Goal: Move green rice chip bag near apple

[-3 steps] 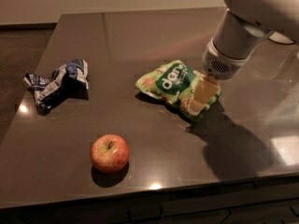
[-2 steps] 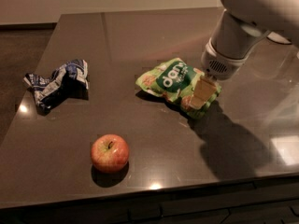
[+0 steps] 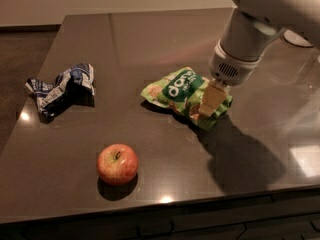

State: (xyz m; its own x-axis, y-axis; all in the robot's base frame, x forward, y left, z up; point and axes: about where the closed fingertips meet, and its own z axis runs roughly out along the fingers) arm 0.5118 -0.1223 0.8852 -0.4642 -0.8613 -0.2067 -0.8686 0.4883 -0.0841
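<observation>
The green rice chip bag (image 3: 176, 90) lies on the dark table, right of centre. It is light green with a dark green oval and white letters. My gripper (image 3: 209, 104) comes down from the upper right onto the bag's right end and is shut on it, and the bag bunches there. The bag rests on the table. The apple (image 3: 117, 163), red and yellow with a short dark stem, stands near the front edge. It is to the left of the bag and nearer the front, about a bag's width away.
A dark blue and white wrinkly bag (image 3: 62, 89) lies at the left of the table (image 3: 150, 39). The table's front edge runs just below the apple. A pale round object (image 3: 300, 38) shows at the far right behind my arm.
My arm and gripper have shifted slightly to the left, and the green bag's left edge has slid a little left with them. The apple and the blue bag have not moved.
</observation>
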